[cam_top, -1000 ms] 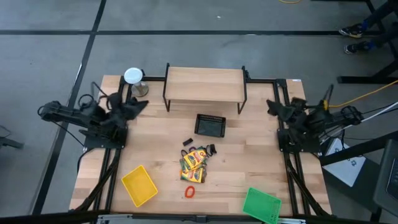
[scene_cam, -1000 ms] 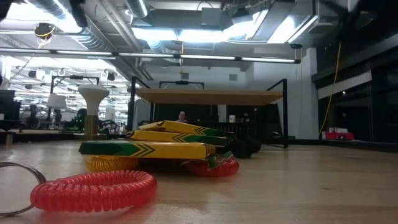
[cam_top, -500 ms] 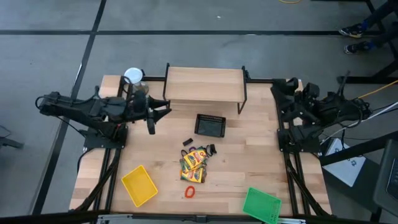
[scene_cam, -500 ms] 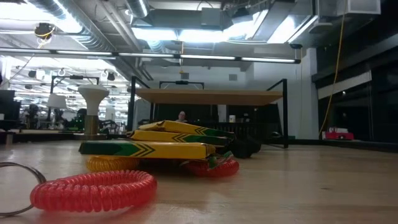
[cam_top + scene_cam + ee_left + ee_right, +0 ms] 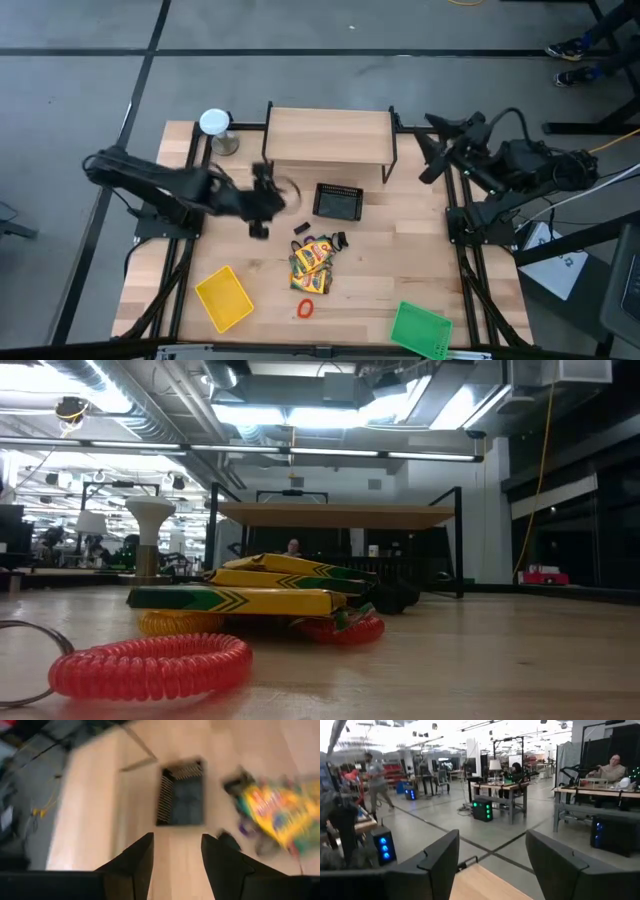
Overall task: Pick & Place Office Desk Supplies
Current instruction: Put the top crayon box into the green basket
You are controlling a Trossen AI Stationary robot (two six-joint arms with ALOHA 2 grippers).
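The supplies lie in a loose pile at mid-table. It holds yellow crayon-like packs (image 5: 312,262) (image 5: 250,598) (image 5: 280,812), small black clips (image 5: 300,229) (image 5: 227,840), a yellow ring (image 5: 180,623) under the packs and a red coil ring (image 5: 306,308) (image 5: 150,663) nearer the front. My left gripper (image 5: 275,197) (image 5: 177,857) hangs open above the table, left of the black mesh basket (image 5: 338,201) (image 5: 184,795) and on the far-left side of the pile. My right gripper (image 5: 428,150) (image 5: 492,855) is open in the air over the table's far right corner and faces the room.
A wooden shelf riser (image 5: 330,136) stands at the far edge, with a white-topped round object (image 5: 214,124) to its left. A yellow tray (image 5: 224,297) sits near left and a green tray (image 5: 420,327) near right. Bare wood lies between pile and trays. People show in the room beyond.
My left arm has swung from the table's left edge out over the table, toward the basket and the pile. My right arm has lifted from its folded rest at the right edge and reached toward the far right corner. The supplies have not moved.
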